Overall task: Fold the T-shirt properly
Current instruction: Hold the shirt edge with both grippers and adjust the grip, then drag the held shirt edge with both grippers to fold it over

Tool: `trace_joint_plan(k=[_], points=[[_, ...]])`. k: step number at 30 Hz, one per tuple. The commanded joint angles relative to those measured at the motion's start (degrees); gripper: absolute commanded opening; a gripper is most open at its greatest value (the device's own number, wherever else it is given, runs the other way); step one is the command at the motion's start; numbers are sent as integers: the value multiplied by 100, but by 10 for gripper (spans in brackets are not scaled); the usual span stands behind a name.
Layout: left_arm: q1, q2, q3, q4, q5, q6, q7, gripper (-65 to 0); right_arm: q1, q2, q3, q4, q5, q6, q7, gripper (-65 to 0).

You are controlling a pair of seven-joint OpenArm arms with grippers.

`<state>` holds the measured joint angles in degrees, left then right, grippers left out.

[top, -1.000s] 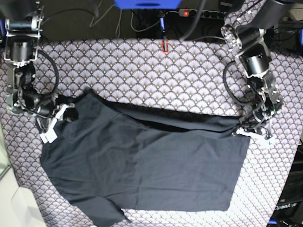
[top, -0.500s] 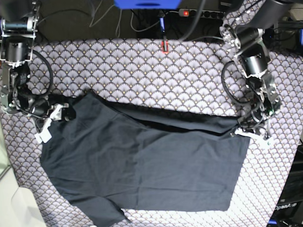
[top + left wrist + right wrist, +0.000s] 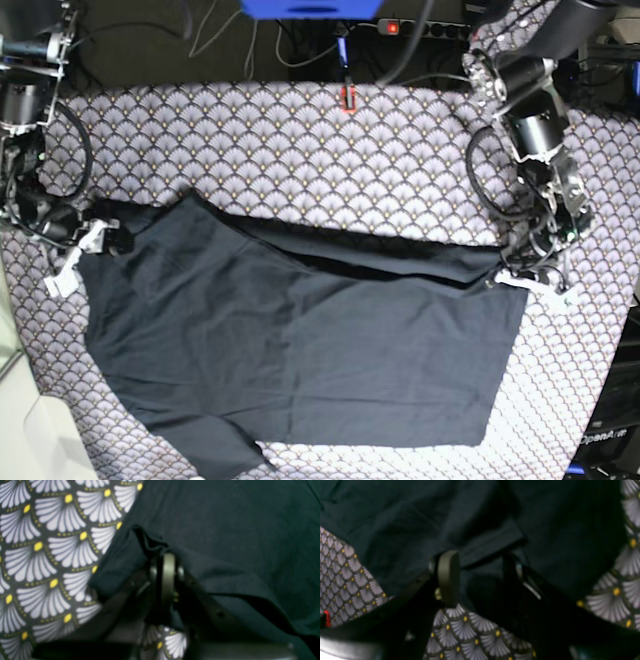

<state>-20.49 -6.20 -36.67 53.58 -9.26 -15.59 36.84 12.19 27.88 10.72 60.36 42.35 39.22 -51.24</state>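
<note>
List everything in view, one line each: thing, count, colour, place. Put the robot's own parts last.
Dark navy short-sleeved cotton T-shirt: one, near-black, spread across the table's middle and near side, its far edge folded over.
Scallop-patterned tablecloth: one, white and grey with yellow dots, covering the table.
Power strip: one, black with a red lit switch, behind the table's far edge.
Small red object: one, at the cloth's far edge; too small to identify.
Left gripper: one, black, shut on the T-shirt's edge at the base view's right.
Right gripper: one, black, fingers apart above the T-shirt at the base view's left.
</note>
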Motion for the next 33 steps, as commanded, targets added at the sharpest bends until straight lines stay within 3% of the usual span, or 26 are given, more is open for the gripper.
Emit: trace_joint_plan(k=[1, 11, 20, 24, 28, 33], points=[[-83, 0, 5, 53, 16, -19, 118, -650, 87, 100, 31, 78, 130, 78, 109, -354], [-74, 17, 5, 53, 16, -19, 118, -650, -186, -225, -4, -71, 130, 78, 425, -353], [14, 17, 5, 53, 16, -19, 118, -650, -45, -243, 5, -80, 130, 78, 584, -362], [49, 17, 5, 53, 16, -19, 118, -650, 61, -243, 5, -80, 130, 78, 584, -473], [93, 26, 5, 53, 16, -19, 118, -650, 175, -252, 5, -89, 130, 78, 584, -630], [111, 9, 5, 53, 16, -19, 118, -650, 184, -304, 5, -89, 130, 78, 584, -650]])
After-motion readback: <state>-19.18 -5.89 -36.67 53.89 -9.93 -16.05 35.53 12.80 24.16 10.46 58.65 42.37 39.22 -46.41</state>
